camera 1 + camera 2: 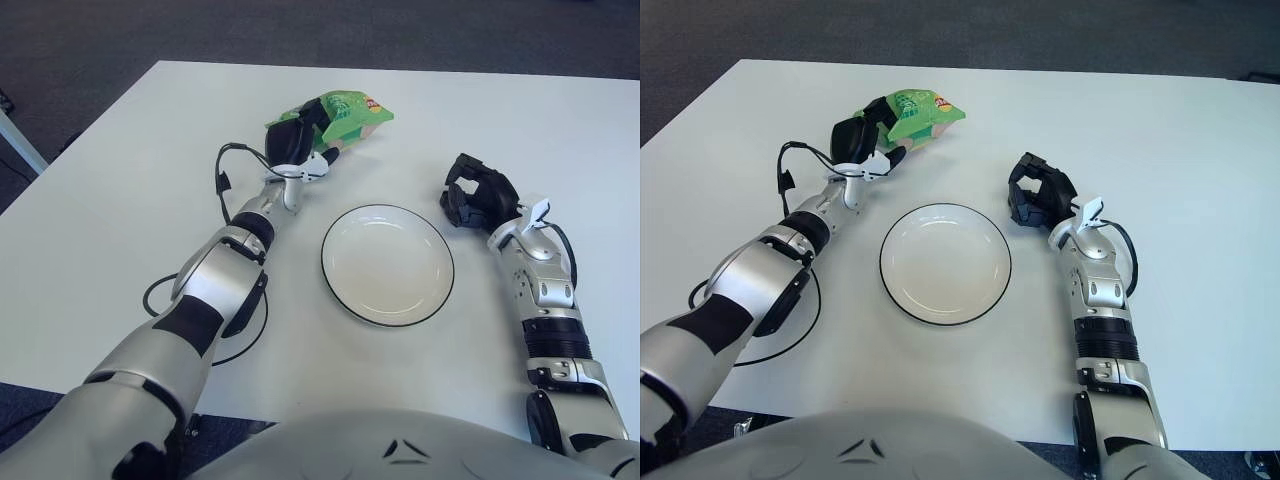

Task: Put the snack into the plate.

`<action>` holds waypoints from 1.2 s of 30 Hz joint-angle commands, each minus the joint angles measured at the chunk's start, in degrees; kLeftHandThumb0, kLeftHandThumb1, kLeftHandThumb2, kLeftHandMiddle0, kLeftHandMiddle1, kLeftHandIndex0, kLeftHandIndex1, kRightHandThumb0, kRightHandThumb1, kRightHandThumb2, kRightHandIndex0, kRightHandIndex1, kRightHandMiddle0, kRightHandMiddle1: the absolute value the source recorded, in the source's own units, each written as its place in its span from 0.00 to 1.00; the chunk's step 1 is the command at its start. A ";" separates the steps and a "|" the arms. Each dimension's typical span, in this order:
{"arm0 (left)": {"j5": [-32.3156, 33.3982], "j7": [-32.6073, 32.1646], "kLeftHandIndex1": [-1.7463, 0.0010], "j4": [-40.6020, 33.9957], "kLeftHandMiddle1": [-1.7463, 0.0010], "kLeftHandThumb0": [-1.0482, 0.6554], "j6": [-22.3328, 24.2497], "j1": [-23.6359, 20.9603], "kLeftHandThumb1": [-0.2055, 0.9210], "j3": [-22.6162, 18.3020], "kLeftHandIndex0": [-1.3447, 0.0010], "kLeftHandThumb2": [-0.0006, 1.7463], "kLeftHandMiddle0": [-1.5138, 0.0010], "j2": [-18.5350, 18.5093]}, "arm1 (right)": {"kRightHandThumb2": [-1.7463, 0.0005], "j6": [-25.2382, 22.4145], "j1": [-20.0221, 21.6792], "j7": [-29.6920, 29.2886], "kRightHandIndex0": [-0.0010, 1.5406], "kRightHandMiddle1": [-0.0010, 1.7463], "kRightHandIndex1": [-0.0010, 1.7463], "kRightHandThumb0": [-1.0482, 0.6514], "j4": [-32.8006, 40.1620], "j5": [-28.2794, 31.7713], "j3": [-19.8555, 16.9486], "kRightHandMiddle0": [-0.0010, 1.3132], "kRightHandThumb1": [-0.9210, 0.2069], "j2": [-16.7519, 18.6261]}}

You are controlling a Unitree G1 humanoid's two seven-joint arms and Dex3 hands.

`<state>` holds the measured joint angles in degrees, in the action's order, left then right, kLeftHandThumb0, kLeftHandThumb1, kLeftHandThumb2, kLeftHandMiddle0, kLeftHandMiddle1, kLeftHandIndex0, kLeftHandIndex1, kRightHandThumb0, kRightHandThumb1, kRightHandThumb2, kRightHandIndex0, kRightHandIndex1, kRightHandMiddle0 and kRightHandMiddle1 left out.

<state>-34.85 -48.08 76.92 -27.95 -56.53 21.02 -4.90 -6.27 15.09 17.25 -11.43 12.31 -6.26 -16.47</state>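
Slippage is the risk: the left robot hand (300,140) is open around one end of the green snack bag (345,113), up beyond the white plate (387,264) on the surface (120,180), so it could drop short once lifted, its grip points hidden, while the right robot hand (478,192) sits curled, empty, beside the plate.

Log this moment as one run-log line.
left hand: open at green snack bag, beyond plate | plate: empty | right hand: curled, idle right of plate | step: bag not yet placed
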 commanded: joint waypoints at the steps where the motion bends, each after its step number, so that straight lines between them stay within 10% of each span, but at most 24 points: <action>1: -0.28 0.53 0.00 -0.10 0.00 0.33 -0.92 0.89 0.41 0.25 0.51 0.80 0.15 -1.23 | 0.28 -2.07 -2.09 0.45 0.83 1.00 1.00 0.34 -2.90 -1.73 1.04 0.44 0.49 -0.30; 23: 0.92 2.94 0.00 -8.01 0.00 0.32 -23.19 7.17 0.39 -0.67 0.50 0.81 0.13 -15.55 | 0.27 -2.08 -1.53 1.44 0.82 1.00 1.00 0.34 -3.75 -1.76 1.37 0.45 0.50 -1.17; 36: 0.05 2.31 0.00 -13.31 0.00 0.32 -24.17 3.87 0.40 -2.48 0.50 0.81 0.13 -15.78 | 0.27 -2.02 -0.38 1.36 0.82 1.00 1.00 0.34 -5.97 -3.14 2.31 0.45 0.51 -2.22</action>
<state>-34.37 -45.80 65.00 -52.07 -50.38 19.07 -20.25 -5.50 17.08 18.55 -14.35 11.72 -5.36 -18.40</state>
